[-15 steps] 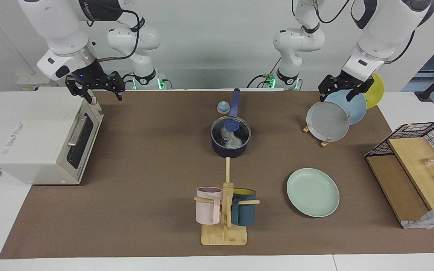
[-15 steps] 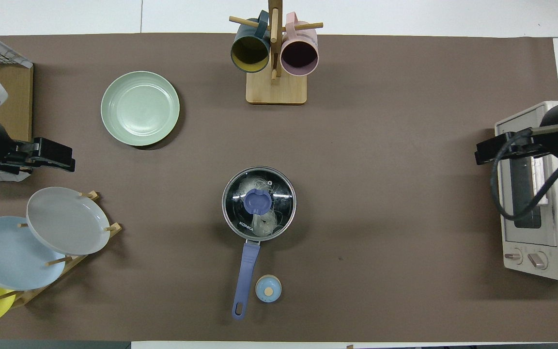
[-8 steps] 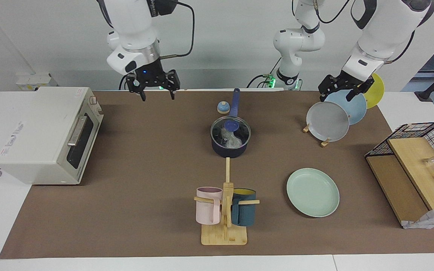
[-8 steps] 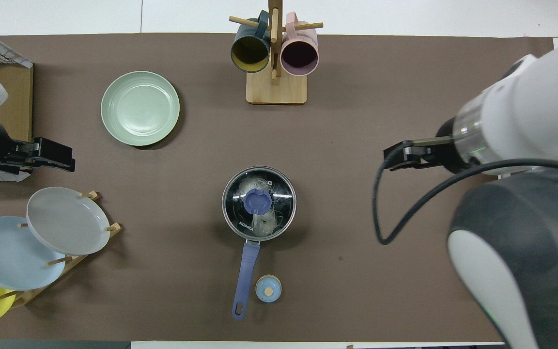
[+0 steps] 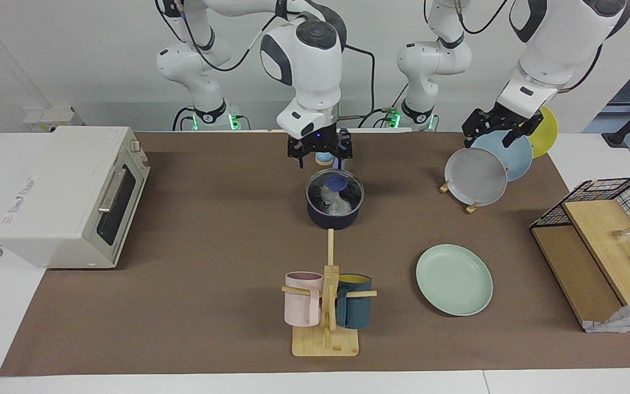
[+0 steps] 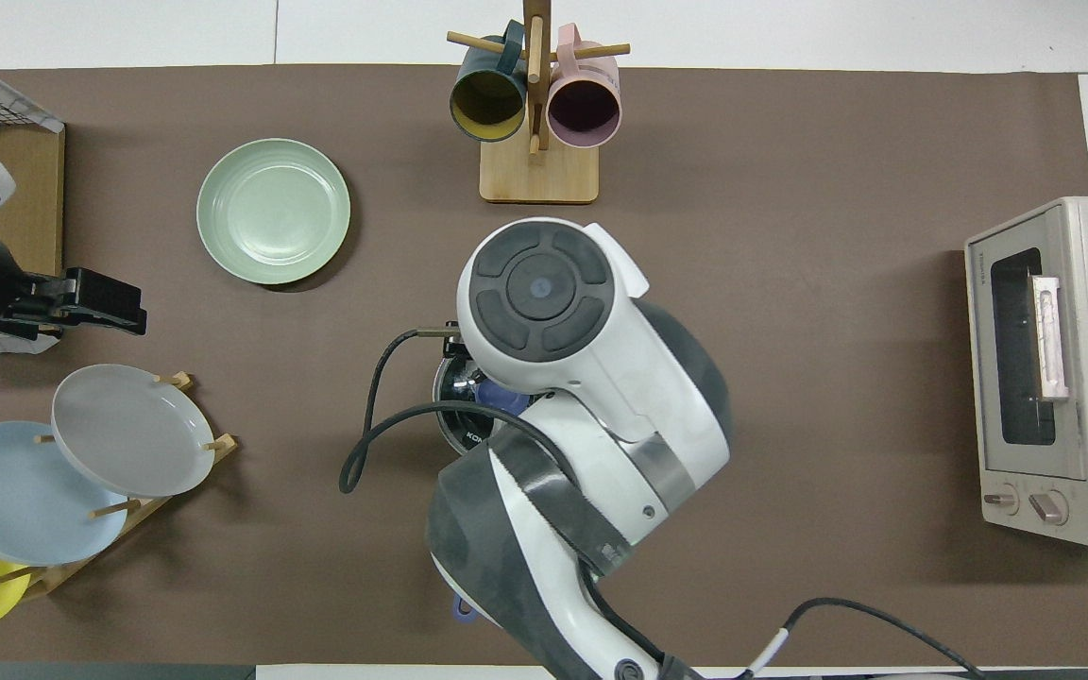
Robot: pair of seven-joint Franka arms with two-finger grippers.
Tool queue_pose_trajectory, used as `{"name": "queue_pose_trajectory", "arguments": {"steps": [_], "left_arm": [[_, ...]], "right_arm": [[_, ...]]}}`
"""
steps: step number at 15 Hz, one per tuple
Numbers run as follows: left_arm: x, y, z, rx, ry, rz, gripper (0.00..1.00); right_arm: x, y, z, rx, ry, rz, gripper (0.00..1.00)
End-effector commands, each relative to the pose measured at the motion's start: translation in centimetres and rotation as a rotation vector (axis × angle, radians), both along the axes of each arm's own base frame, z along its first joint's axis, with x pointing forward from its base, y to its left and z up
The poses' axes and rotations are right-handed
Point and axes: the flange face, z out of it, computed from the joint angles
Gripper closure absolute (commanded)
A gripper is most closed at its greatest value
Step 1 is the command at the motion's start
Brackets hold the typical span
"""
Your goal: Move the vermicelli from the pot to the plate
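Observation:
The dark navy pot (image 5: 333,215) stands mid-table under a glass lid with a blue knob (image 5: 337,181). Its handle points toward the robots. The white vermicelli (image 5: 333,204) shows through the lid. My right gripper (image 5: 320,160) hangs open high above the pot's rim on the robots' side, clear of the lid. In the overhead view that arm covers all but a sliver of the pot (image 6: 454,427). The mint-green plate (image 5: 454,279) (image 6: 273,211) lies bare toward the left arm's end. My left gripper (image 5: 487,139) (image 6: 140,316) waits open over the plate rack.
A toaster oven (image 5: 69,197) stands at the right arm's end. A mug rack (image 5: 326,306) with a pink and a navy mug stands farther out than the pot. Grey, blue and yellow plates lean in a rack (image 5: 476,176). A wire basket (image 5: 616,191) holds wooden boards.
The right arm has swung from above the toaster oven across the table, and its gripper is now over the pot. The left arm has stayed still.

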Motion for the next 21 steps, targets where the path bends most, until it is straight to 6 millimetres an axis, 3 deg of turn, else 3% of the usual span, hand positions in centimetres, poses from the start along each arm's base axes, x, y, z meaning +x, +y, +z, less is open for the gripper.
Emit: {"name": "queue_pose_trajectory", "arguments": {"steps": [1, 2, 8, 13, 16, 21], "left_arm": [[-0.3, 0.3, 0.6, 0.024, 0.002, 0.001, 0.00], [-0.4, 0.3, 0.6, 0.024, 0.003, 0.001, 0.00], [-0.4, 0.3, 0.6, 0.024, 0.003, 0.001, 0.00], [-0.3, 0.3, 0.6, 0.024, 0.002, 0.001, 0.00], [-0.4, 0.3, 0.6, 0.024, 0.003, 0.001, 0.00], [-0.4, 0.3, 0.6, 0.024, 0.003, 0.001, 0.00]], "right_arm": [[-1.8, 1.6, -2.5, -0.008, -0.016, 0.006, 0.00], [-2.2, 2.4, -3.4, -0.033, -0.022, 0.028, 0.00], [-2.8, 1.8, -5.8, -0.067, -0.059, 0.041, 0.00], [-4.1, 3.2, -6.7, -0.060, -0.063, 0.072, 0.01], [-4.1, 3.1, -7.0, -0.064, -0.059, 0.073, 0.08], [-4.2, 2.9, -7.4, -0.069, -0.054, 0.077, 0.08]]}}
